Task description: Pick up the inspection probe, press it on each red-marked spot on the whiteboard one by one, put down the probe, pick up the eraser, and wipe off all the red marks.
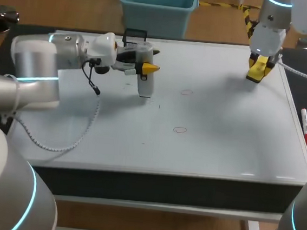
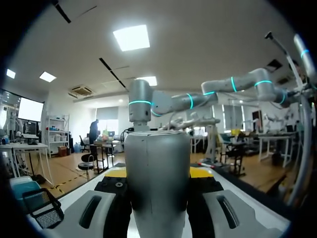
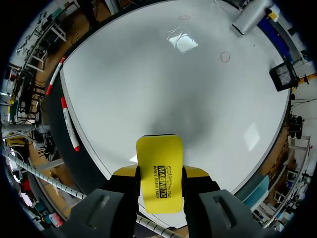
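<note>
Over the far-left part of the whiteboard (image 1: 223,127): left claw (image 1: 147,68) clamped on the inspection probe (image 1: 145,86), a grey cylinder hanging upright below the yellow tips. Its lower end is at the board surface or just off it; contact not clear. Left wrist view agrees: the probe fills the gap, a finger against each side. One red mark (image 1: 185,92), a thin oval, lies just right of the probe and apart from it. A second red mark (image 1: 180,130) sits nearer the robot, also clear of the probe. Right claw (image 1: 258,68) is over the far-right corner, raised above the board, closed on the yellow eraser (image 3: 159,163), which is held between both fingers, well apart from both marks. Black mesh basket (image 1: 134,36) at the far edge behind the probe. Red marker (image 1: 306,125) on the dark strip of the table (image 1: 302,91), right of the board.
</note>
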You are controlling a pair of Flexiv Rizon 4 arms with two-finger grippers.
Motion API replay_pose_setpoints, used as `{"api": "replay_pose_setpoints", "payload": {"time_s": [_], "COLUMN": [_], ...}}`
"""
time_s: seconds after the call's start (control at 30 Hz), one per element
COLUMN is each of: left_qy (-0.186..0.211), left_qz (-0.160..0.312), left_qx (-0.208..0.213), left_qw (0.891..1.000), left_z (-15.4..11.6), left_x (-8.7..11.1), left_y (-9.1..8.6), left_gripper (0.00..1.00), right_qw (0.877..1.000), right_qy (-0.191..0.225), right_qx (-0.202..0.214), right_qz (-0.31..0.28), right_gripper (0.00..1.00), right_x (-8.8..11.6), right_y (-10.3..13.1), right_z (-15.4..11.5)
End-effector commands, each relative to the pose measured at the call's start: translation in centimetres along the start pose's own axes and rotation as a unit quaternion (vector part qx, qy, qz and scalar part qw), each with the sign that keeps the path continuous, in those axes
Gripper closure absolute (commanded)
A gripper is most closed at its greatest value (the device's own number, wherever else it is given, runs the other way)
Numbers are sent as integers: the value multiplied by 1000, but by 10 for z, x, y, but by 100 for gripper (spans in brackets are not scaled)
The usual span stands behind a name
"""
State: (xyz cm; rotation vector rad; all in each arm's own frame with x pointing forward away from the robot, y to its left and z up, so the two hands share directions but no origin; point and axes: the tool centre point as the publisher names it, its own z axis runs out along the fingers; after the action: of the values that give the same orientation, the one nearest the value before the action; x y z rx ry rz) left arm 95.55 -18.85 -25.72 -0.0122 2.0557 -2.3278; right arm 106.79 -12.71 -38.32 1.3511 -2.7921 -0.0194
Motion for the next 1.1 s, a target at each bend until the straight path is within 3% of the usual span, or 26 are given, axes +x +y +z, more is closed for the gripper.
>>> {"api": "replay_pose_setpoints", "payload": {"time_s": [0.03, 0.6, 1.1], "left_qy": [14, 13, 7], "left_qz": [-3, -19, -30], "left_qx": [1, -20, -11], "left_qw": [1000, 1000, 999], "left_z": [5, 4, 2], "left_x": [-4, 8, 6], "left_y": [4, 7, 18], "left_gripper": [100, 100, 100], "right_qw": [1000, 1000, 1000], "right_qy": [2, 2, 2], "right_qx": [1, 1, 1], "right_qz": [-1, -1, -1], "right_gripper": [100, 100, 100], "right_x": [1, 1, 1], "right_y": [0, 0, 0], "right_z": [-2, -2, -2]}}
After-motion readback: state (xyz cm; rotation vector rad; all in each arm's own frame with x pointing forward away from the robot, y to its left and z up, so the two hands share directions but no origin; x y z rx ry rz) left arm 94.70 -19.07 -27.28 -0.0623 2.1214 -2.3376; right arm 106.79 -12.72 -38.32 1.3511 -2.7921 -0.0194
